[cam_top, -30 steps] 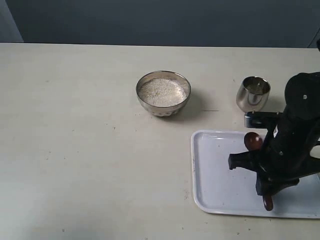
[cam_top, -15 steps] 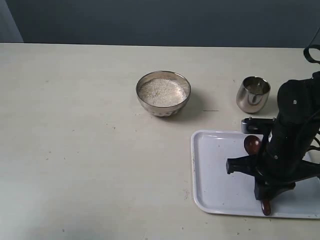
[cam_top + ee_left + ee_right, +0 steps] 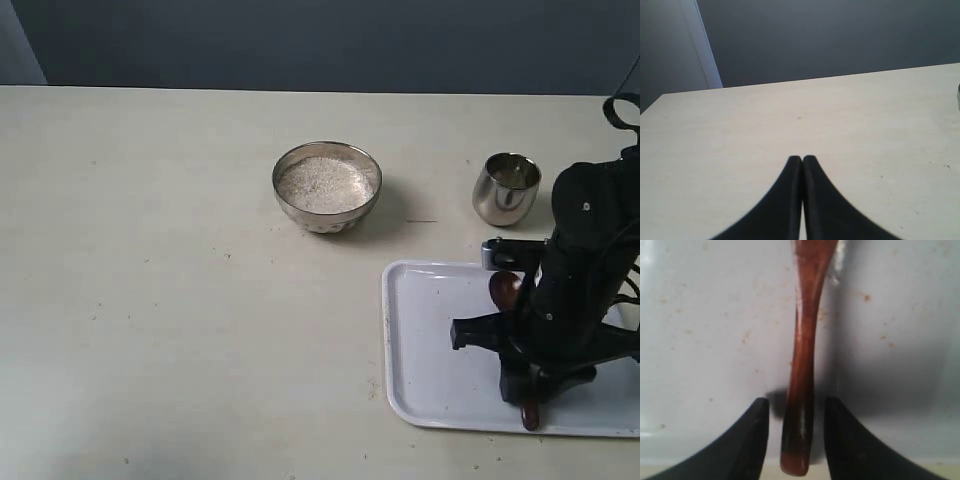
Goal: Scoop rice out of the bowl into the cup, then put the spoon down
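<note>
One cream table (image 3: 150, 300), bowl (image 3: 330, 221), white tray (image 3: 430, 345), dark grey wall (image 3: 320, 45) behind

Rice (image 3: 325, 183) in bowl (image 3: 326, 217), cup (image 3: 505, 190) near tray (image 3: 437, 352), spoon (image 3: 503, 290) on tray

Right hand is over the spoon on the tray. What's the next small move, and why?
Probably finish letting go of the spoon handle with the right hand. Its fingers straddle the handle near its end, seemingly low over the tray, with a gap on each side, so nothing looks gripped now.
</note>
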`<state>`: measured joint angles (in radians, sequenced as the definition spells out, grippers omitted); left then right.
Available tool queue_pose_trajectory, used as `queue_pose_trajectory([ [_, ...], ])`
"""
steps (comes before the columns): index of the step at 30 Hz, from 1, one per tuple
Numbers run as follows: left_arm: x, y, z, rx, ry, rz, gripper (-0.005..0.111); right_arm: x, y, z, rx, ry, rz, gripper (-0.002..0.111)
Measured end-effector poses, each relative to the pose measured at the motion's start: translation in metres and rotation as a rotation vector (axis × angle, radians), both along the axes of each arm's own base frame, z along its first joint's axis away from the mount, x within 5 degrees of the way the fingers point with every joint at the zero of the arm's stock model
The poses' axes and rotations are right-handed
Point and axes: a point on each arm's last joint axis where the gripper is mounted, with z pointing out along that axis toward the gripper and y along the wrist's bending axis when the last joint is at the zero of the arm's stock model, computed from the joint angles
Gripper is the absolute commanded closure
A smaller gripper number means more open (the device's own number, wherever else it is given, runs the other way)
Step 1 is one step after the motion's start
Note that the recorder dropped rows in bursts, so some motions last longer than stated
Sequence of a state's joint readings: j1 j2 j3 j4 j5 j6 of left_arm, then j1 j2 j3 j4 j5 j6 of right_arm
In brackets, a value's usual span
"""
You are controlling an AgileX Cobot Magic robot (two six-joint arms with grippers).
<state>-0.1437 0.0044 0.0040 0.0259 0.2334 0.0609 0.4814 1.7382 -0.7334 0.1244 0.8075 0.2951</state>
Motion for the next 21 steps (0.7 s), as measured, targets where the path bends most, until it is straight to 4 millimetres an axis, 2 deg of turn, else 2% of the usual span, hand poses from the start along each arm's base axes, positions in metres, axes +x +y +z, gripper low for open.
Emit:
queue_pose_trajectory([
  [4, 0.0, 0.0, 0.0, 0.0, 0.0, 0.0, 0.106, 0.0, 0.0, 0.0, 0.001, 0.001, -0.001, 0.067],
  [6, 0.0, 0.0, 0.0, 0.0, 0.0, 0.0, 0.106, 0.0, -0.001, 0.008, 0.008, -0.035, 0.006, 0.067],
  [7, 0.0, 0.0, 0.0, 0.0, 0.0, 0.0, 0.106, 0.001, -0.001, 0.013, 0.013, -0.063, 0.007, 0.071],
  [8, 0.0, 0.0, 0.0, 0.0, 0.0, 0.0, 0.106, 0.002, -0.004, 0.025, 0.018, -0.131, 0.014, 0.081],
  [9, 0.0, 0.0, 0.0, 0.0, 0.0, 0.0, 0.106, 0.001, -0.006, 0.038, 0.026, -0.193, 0.017, 0.092],
  [10, 0.0, 0.0, 0.0, 0.0, 0.0, 0.0, 0.106, 0.001, -0.009, 0.05, 0.028, -0.245, 0.025, 0.109],
  [12, 0.0, 0.0, 0.0, 0.0, 0.0, 0.0, 0.106, -0.006, -0.016, 0.082, 0.056, -0.378, 0.038, 0.108],
  [15, 0.0, 0.0, 0.0, 0.0, 0.0, 0.0, 0.106, -0.032, -0.035, 0.143, 0.124, -0.662, 0.058, 0.108],
  [17, 0.0, 0.0, 0.0, 0.0, 0.0, 0.0, 0.106, -0.062, -0.057, 0.181, 0.152, -0.88, 0.073, 0.108],
  [19, 0.0, 0.0, 0.0, 0.0, 0.0, 0.0, 0.106, -0.089, -0.072, 0.194, 0.181, -0.996, 0.06, 0.108],
  [21, 0.0, 0.0, 0.0, 0.0, 0.0, 0.0, 0.106, -0.112, -0.085, 0.197, 0.204, -1.062, 0.042, 0.108],
])
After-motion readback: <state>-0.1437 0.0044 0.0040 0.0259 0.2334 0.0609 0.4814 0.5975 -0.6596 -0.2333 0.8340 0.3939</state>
